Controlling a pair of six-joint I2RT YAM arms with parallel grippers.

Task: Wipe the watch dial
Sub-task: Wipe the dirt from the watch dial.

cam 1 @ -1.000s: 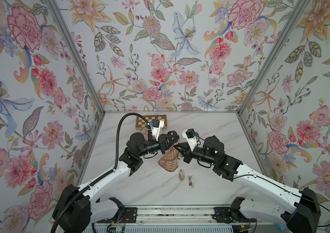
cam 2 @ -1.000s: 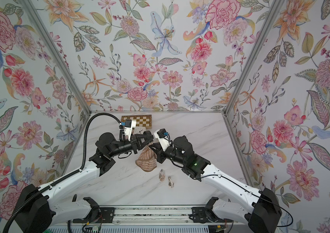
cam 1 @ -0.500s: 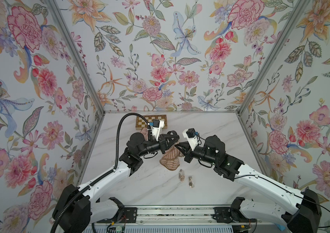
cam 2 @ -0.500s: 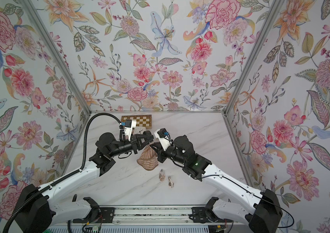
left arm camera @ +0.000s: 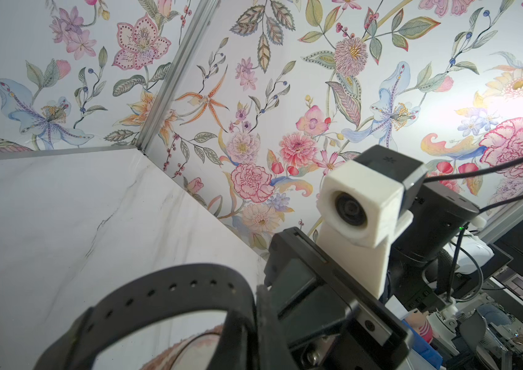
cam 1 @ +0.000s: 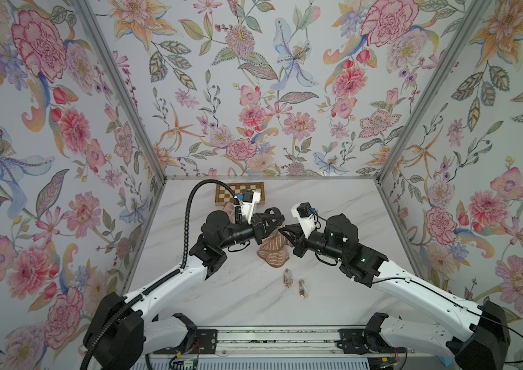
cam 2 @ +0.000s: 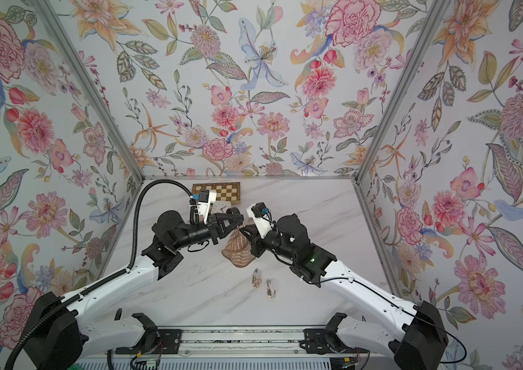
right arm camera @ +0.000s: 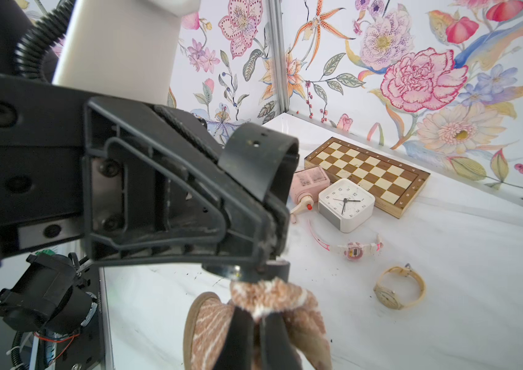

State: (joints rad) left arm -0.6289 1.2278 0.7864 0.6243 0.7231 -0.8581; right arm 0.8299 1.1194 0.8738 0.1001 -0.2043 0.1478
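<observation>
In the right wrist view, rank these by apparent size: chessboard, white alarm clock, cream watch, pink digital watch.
1. chessboard
2. white alarm clock
3. cream watch and pink digital watch: about alike. The cream one lies nearer the camera, so I won't rank them.

I see a chessboard (right arm camera: pixel 367 174) on my marble surface (right arm camera: pixel 477 272), a white clock (right arm camera: pixel 346 203) just beside it, and a pink watch (right arm camera: pixel 354 251) and a cream watch (right arm camera: pixel 397 288) nearby.
</observation>
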